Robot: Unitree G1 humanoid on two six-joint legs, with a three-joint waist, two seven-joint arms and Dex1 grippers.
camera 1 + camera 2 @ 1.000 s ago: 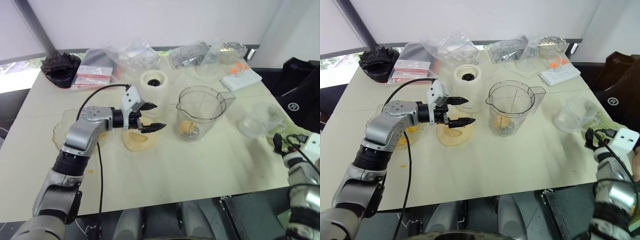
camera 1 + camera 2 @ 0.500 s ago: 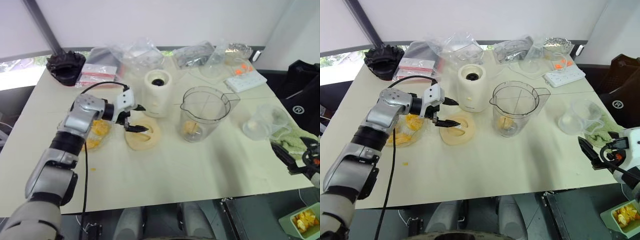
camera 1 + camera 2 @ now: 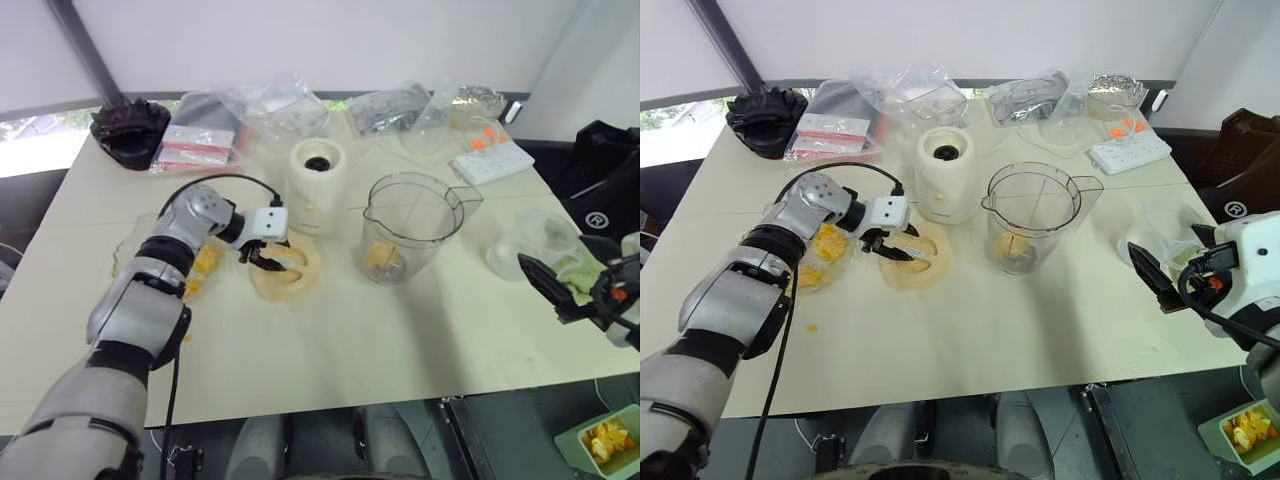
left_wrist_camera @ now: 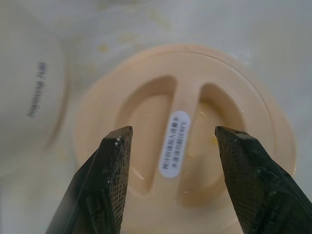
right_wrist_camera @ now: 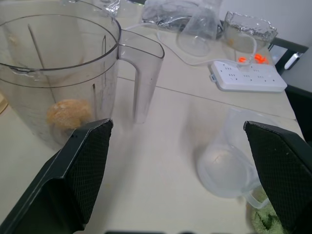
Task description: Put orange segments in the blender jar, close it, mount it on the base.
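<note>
Now the left gripper is hanging over the lid, fingers spread to either side of its raised centre grip, not touching it. The lid is lying flat on the table, just left of the jar and in front of the base. The jar is standing upright and uncovered, one orange segment sitting at its bottom. More segments are lying on a clear plate left of the lid. The right gripper is hovering well right of the jar, beside a beaker, fingers spread wide and holding nothing.
</note>
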